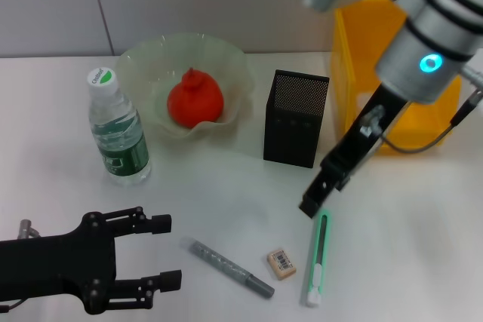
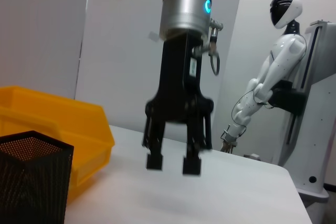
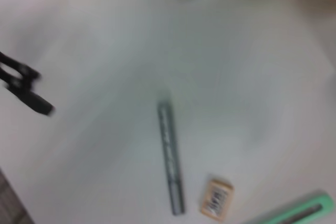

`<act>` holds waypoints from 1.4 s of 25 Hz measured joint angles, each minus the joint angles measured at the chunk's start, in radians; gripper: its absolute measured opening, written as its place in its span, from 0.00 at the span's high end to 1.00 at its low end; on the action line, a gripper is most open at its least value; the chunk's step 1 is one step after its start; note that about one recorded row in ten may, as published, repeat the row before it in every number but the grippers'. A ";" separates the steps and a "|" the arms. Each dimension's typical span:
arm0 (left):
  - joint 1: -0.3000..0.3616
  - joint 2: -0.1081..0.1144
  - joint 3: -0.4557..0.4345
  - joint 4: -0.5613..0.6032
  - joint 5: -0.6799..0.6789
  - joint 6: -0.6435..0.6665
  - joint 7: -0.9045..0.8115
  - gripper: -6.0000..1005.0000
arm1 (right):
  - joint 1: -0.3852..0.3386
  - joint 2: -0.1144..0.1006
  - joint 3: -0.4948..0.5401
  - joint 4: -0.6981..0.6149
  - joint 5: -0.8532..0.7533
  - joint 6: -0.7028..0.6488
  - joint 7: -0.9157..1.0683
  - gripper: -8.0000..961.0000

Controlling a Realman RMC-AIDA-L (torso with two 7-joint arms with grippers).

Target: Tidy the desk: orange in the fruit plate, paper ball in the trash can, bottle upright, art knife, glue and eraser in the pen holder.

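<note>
Green art knife (image 1: 318,259) lies under right gripper (image 1: 320,190).

Bright even light, soft shadows on the white table (image 1: 226,216), right wrist view blurred, perhaps by motion

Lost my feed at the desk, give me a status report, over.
Right claw open, above green art knife. Left claw open, idle, near edge. Glue, eraser still out; pen holder unobstructed.

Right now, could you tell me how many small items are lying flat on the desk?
3: the glue stick nearest the left gripper, the eraser in the middle, the knife below the right gripper.
</note>
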 joint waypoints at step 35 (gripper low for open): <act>-0.001 -0.029 -0.001 -0.017 0.003 -0.070 -0.005 0.22 | 0.061 0.042 -0.440 0.236 0.043 0.325 0.148 0.19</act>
